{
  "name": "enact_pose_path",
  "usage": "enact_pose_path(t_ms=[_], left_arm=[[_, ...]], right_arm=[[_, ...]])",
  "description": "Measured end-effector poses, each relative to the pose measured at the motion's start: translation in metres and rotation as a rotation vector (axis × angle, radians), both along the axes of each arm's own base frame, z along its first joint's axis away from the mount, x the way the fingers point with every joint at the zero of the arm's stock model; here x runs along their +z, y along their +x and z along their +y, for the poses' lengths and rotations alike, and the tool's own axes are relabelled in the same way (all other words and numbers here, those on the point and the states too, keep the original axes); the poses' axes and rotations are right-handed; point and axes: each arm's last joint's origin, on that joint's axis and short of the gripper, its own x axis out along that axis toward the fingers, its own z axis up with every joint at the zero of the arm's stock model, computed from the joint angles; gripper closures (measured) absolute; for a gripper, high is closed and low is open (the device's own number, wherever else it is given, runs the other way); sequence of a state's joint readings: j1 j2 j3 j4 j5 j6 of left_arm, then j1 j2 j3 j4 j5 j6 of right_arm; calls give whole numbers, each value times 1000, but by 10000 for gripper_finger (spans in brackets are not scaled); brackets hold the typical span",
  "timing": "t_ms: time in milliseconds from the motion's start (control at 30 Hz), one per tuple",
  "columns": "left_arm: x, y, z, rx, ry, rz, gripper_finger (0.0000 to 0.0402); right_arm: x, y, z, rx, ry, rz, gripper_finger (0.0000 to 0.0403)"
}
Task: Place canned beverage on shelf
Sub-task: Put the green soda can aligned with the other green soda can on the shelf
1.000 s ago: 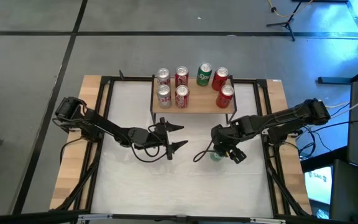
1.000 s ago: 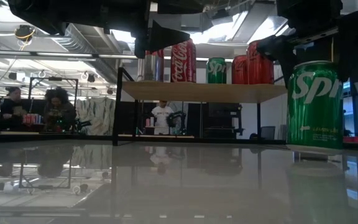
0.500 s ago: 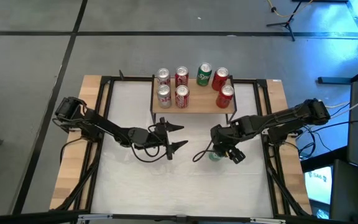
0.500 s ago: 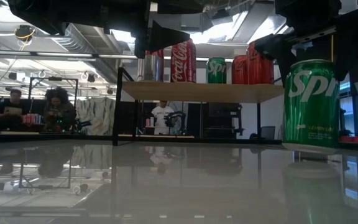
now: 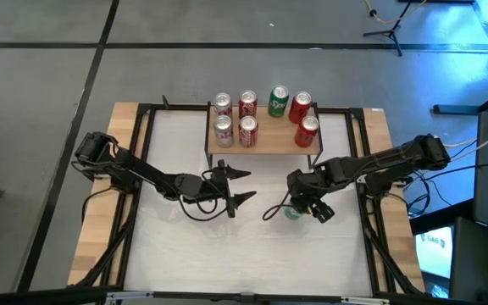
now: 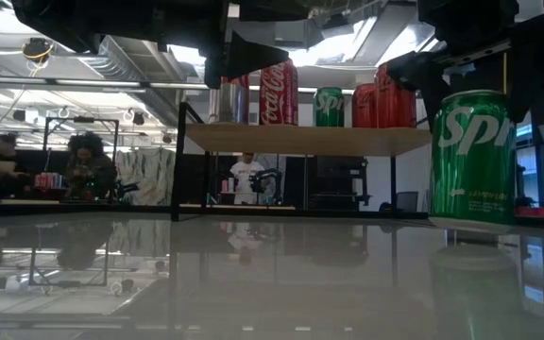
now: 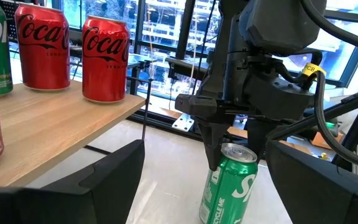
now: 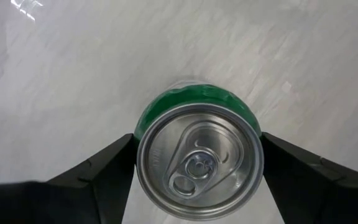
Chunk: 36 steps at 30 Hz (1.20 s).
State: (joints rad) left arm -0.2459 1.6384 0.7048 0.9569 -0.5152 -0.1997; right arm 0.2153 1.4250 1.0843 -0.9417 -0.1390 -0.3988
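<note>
A green Sprite can stands upright right of the table's middle, with my right gripper over it, pointing steeply down and shut on it. The shelf, a light wood plank on thin black legs, stands at the far middle. Several cans stand on its top: red cola cans and one green can. My left gripper hovers open left of the middle, level, pointing toward the green Sprite can, with nothing between its fingers. My right gripper pinches the green can's upper wall just under the rim between its two fingers, one on each opposite side. The fingers come from above, slanting steeply down. The can stays upright. I cannot tell whether its base rests on the table.
The white tabletop lies open between the arms and toward the near edge. Black frame rails and wooden strips run along both sides. A dark cable loop lies beside the green can. People sit in the room beyond.
The green can in my right gripper has shifted slightly toward the table's left, still upright, and has since kept still.
</note>
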Motion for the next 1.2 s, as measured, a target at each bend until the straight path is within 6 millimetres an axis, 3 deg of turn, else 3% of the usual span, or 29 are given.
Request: enact_pose_path(t_ms=[300, 633, 867, 1200], left_arm=[[0, 0, 0, 0, 0, 0, 76], [0, 0, 0, 0, 0, 0, 76], [0, 0, 0, -1, 0, 0, 76], [0, 0, 0, -1, 0, 0, 76]], right_arm=[[0, 0, 0, 0, 0, 0, 94], [1, 0, 0, 0, 2, -5, 22], [2, 0, 0, -1, 3, -9, 14], [40, -2, 0, -128, 49, 28, 17]])
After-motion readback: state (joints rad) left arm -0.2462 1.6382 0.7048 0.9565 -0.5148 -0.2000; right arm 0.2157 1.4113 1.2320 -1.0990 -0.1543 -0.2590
